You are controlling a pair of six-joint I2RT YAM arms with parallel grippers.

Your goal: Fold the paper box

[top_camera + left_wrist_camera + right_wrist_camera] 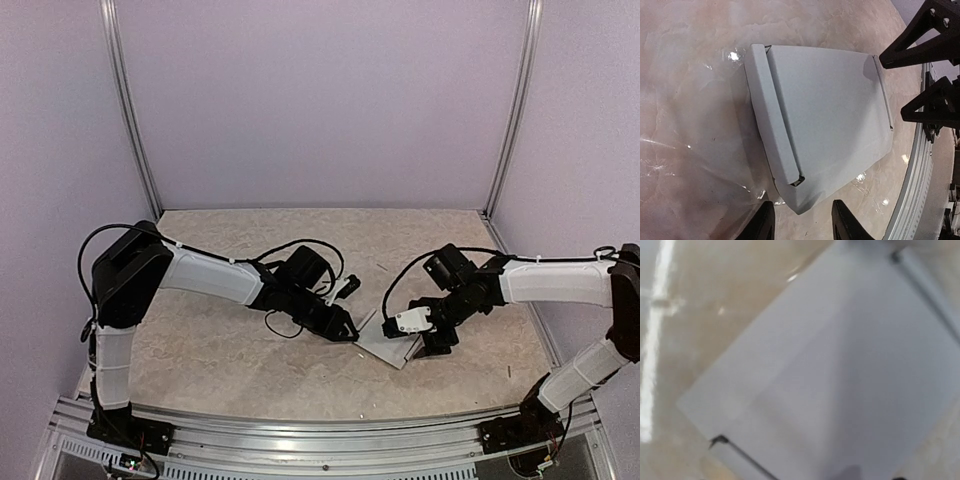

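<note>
The paper box (pixel 825 115) lies flat on the tabletop (pixel 690 75), between the two tools. The left tool (pixel 802 222) is half open. One corner of the box pokes just into its gap, but the fingers do not pinch it. The right tool (pixel 892 87) is at the far edge of the box, across from the left tool. Its fingers stand wide apart and are not pinching the box.

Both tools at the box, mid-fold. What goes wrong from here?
1. Left tool straddles only one corner of the paper box; closing there may crumple the card or slip off.
2. Right tool stands open at the opposite edge; a push may slide the flat box over the table instead of folding it.
</note>
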